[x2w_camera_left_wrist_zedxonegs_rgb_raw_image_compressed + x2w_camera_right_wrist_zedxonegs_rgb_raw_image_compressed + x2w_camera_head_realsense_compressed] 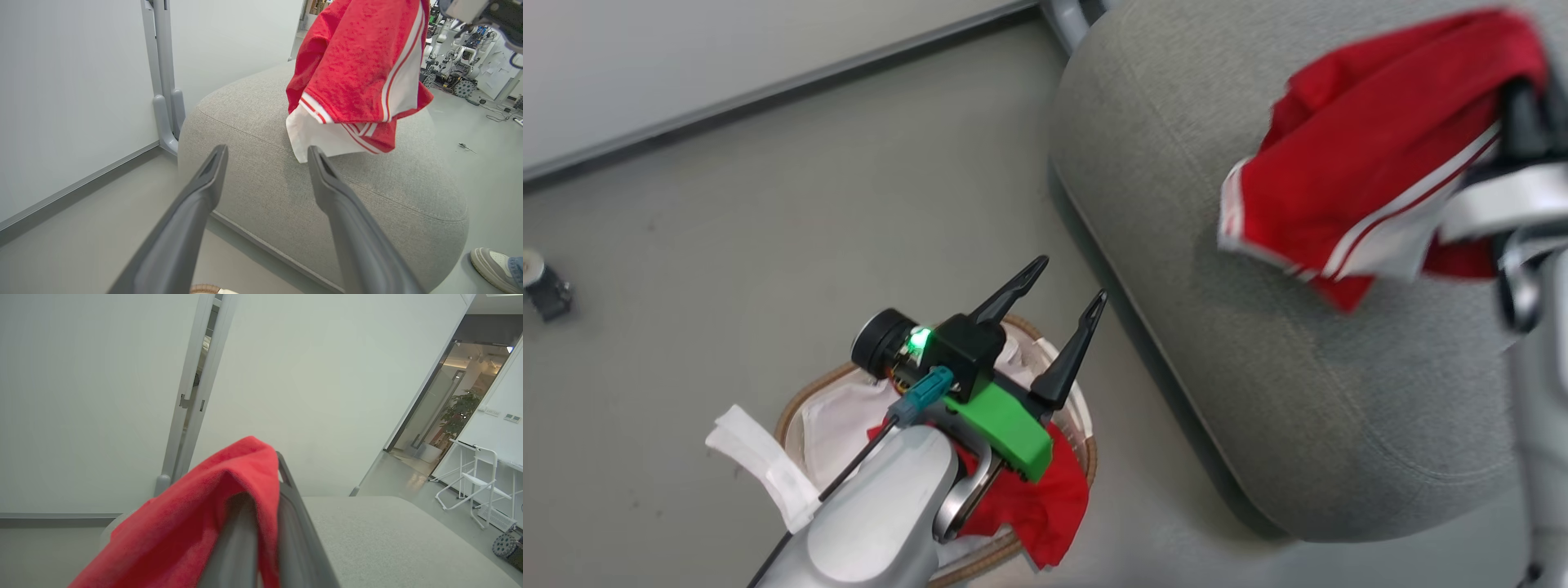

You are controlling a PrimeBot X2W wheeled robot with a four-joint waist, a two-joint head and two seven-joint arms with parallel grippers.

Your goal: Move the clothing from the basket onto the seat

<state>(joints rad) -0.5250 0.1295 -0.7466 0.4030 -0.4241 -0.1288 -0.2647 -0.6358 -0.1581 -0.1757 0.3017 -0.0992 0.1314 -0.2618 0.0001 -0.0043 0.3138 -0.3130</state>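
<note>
Far left, a small dark object with a pale round top (543,286) sits alone on the grey floor (768,204). Coming across, the laundry basket (790,406) stands on the floor just off the near edge of the sofa, its white liner (760,465) showing inside the left rim. A red garment (1037,498) lies in the basket and droops over its right rim. Right above the basket hangs the left gripper (1072,278), jaws spread wide with nothing between them, both dark fingers pointing toward the sofa. The left wrist view has those fingers framing bare grey upholstery. On to the seat cushion (1176,286), big and rounded, close to the wall panel (61,102). Over its far right side hangs a red striped garment (1372,147), white trim along the hem. The hem sits low over the cushion, but whether it touches the fabric I can't tell. The right gripper (269,506) has it, jaws pinched together with red cloth draped over and between the fingers. Low in the corner of the left wrist view, a person's pale shoe (492,263) stands on the floor beside the cushion.
</note>
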